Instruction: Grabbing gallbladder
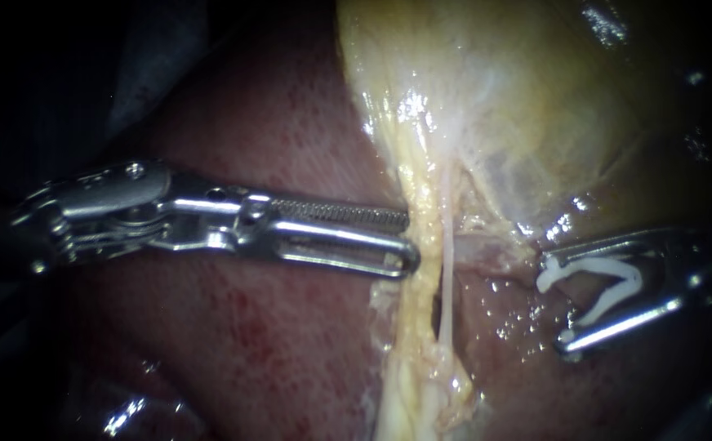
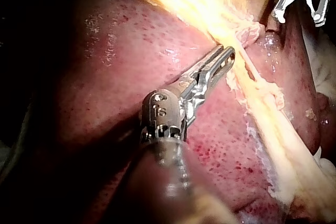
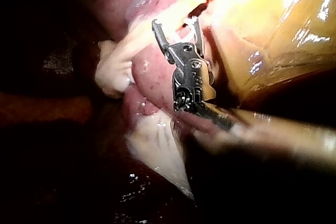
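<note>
Starting at the left, we have our left instrument (image 1: 411,241) lying across the liver (image 1: 274,343). Its jaws are slightly parted with a narrow gap between them, and their tips sit right at the left edge of the yellow band of tissue (image 1: 411,327). Nothing is pinched between them. The left wrist view shows the same thing: the tips are against the band, not around it.

The gallbladder (image 1: 503,106) lies further right and at the far side of the scene. It is a pale yellow-green sac that narrows toward us into that band. Just to the right of the band, a thin pale tube (image 1: 446,278) runs from far to near.

Well to the right, our right instrument (image 1: 556,306) is apart from the tube. Its jaws are spread wide and cradle an open white clip (image 1: 601,265), which touches both of them.

We judge that the grab is at the approach stage, with contact made but no hold yet. The next move calls for widening the left jaws and advancing them so that tissue at the gallbladder's narrow end sits between them. They should then close firmly on a good bite. The thin tube must be kept out of that bite, since it looks delicate and lies close by.
</note>
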